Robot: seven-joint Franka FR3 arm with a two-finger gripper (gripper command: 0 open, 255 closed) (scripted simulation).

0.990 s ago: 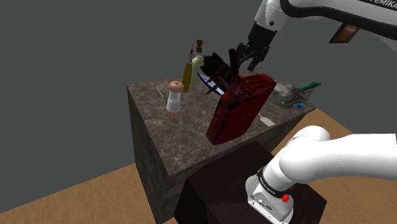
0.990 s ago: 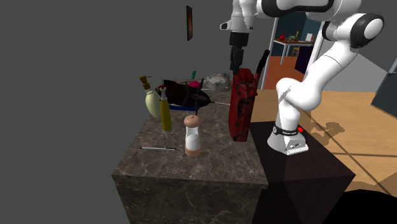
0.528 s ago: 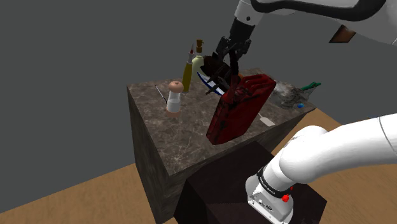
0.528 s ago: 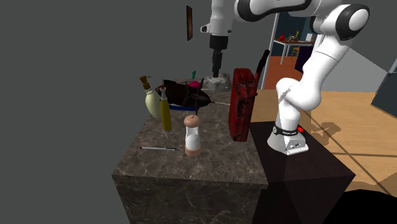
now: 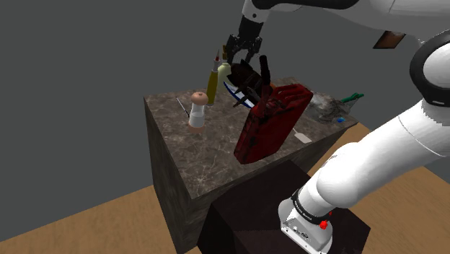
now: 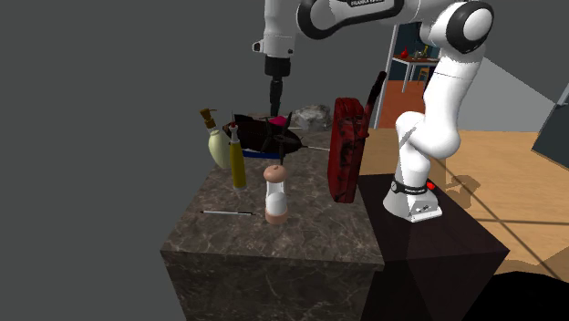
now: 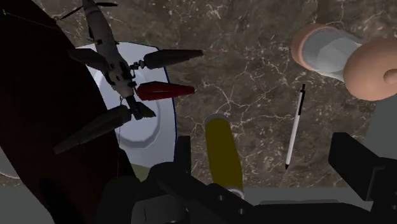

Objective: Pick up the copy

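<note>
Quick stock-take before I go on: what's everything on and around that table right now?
table: one, dark marbled block, beside the stand
shaker: one, white with a tan cap, upright
pen: one, white and black, flat beside the shaker
yellow bottle: one, upright behind the shaker
pump bottle: one, cream, next to the yellow bottle
dish: one, white, below the gripper
gadget: one, grey-black, drone-like with a red part, over the dish
maroon slab: one, very dark, overlapping the dish; possibly the copy
case: one, dark red, upright at the table's edge
grey wad: one, far corner
stand: one, dark box
arm: one, white
gripper: one, black, open, empty
</note>
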